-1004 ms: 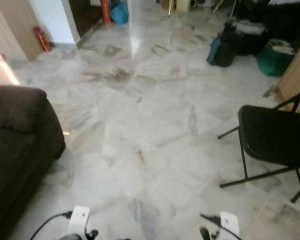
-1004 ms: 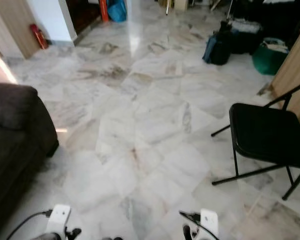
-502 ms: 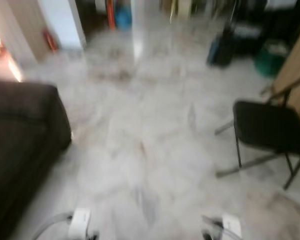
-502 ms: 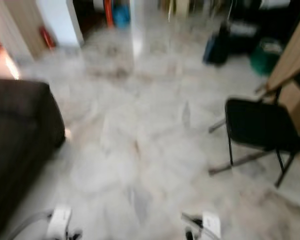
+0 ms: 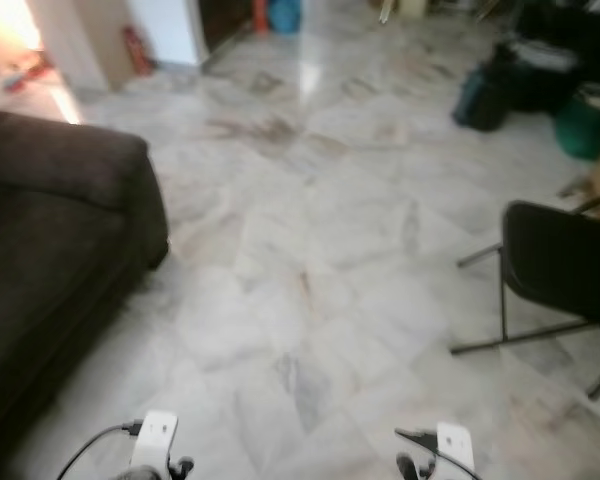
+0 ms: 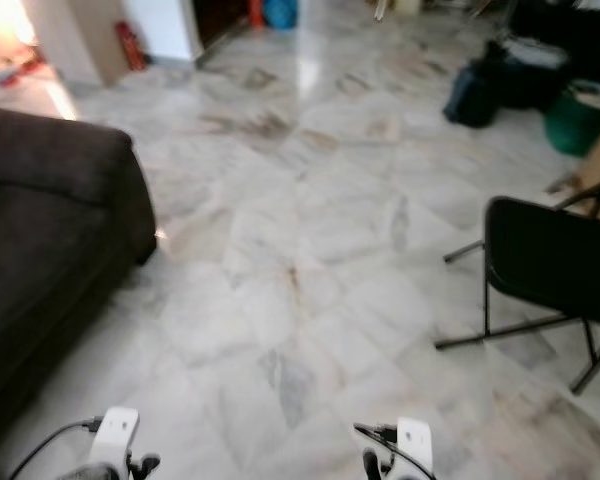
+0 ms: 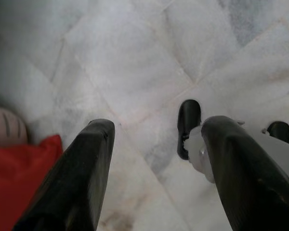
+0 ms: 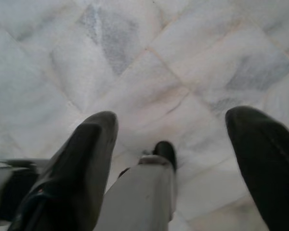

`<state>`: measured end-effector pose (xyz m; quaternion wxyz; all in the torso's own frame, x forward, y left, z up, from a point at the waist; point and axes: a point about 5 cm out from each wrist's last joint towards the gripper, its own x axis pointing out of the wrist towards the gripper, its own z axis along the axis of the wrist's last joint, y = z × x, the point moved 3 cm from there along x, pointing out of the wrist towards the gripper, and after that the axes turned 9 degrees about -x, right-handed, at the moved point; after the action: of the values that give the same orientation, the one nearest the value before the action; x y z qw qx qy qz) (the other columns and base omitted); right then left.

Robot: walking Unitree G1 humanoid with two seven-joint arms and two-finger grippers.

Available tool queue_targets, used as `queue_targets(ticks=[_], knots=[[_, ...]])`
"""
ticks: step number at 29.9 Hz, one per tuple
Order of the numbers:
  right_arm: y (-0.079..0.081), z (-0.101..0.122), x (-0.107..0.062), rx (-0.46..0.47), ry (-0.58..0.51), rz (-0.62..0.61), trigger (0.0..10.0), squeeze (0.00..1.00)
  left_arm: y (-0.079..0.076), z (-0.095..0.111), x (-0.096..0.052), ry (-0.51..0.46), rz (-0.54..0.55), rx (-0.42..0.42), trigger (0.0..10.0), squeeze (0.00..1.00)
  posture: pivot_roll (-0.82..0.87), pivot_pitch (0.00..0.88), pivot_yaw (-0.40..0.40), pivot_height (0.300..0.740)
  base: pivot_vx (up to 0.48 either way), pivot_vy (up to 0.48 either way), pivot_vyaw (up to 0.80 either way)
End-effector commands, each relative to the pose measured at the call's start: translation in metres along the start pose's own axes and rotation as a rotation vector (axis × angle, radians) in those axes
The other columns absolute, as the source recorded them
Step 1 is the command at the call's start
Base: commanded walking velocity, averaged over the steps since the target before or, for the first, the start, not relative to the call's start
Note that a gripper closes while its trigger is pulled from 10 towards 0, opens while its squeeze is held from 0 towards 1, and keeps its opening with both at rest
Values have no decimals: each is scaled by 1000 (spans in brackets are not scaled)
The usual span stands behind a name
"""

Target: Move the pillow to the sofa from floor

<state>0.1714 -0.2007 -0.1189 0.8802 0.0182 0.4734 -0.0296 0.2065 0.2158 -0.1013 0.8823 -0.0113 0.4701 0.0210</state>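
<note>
While both arms hang low with nothing in them, I read this as the search-and-approach step; no pickup has begun. My left gripper [image 7: 154, 159] points down at the marble floor [image 5: 320, 250], fingers [image 7: 82, 183] spread apart and empty. My right gripper [image 8: 168, 159] does the same, fingers [image 8: 77, 178] wide and empty.

Pillow: I can't confirm it. In the left wrist view a red patch [image 7: 14, 178] with a pale striped patch [image 7: 5, 127] beside it lies on the floor just beside the left fingers. It could be the pillow, but it is cut off at the frame edge and too partial to tell. On the head views I see no cushion on the open floor ahead.

Sofa [image 5: 50, 250]: dark brown, on my left, arm end nearest the middle of the room, close by.

Next move, my judgement: turn or tilt to bring the red thing under the head camera, confirm it, then bend and close on it with both grippers.

Around:
- black folding chair [image 5: 565, 275] on my right, legs splayed onto the floor, a snag risk if I swing right.
- dark bag [image 5: 485, 95] and green bag [image 5: 590, 125] far right, well apart from me.
- red canister [image 5: 135, 50] by the far wall.

Path to the sofa looks open.
</note>
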Motion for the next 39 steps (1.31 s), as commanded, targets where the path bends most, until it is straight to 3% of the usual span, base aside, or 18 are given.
queue_targets(ticks=[1,39], knots=[[3,-5,0,-3,20,8,10000,0,4,-6,-1,27,11,12,10000,0,51,38,-13,740,0,0,800],[4,-5,0,-20,26,17,10000,0,5,-6,-1,34,15,32,10000,0,53,33,-13,740,0,0,800]])
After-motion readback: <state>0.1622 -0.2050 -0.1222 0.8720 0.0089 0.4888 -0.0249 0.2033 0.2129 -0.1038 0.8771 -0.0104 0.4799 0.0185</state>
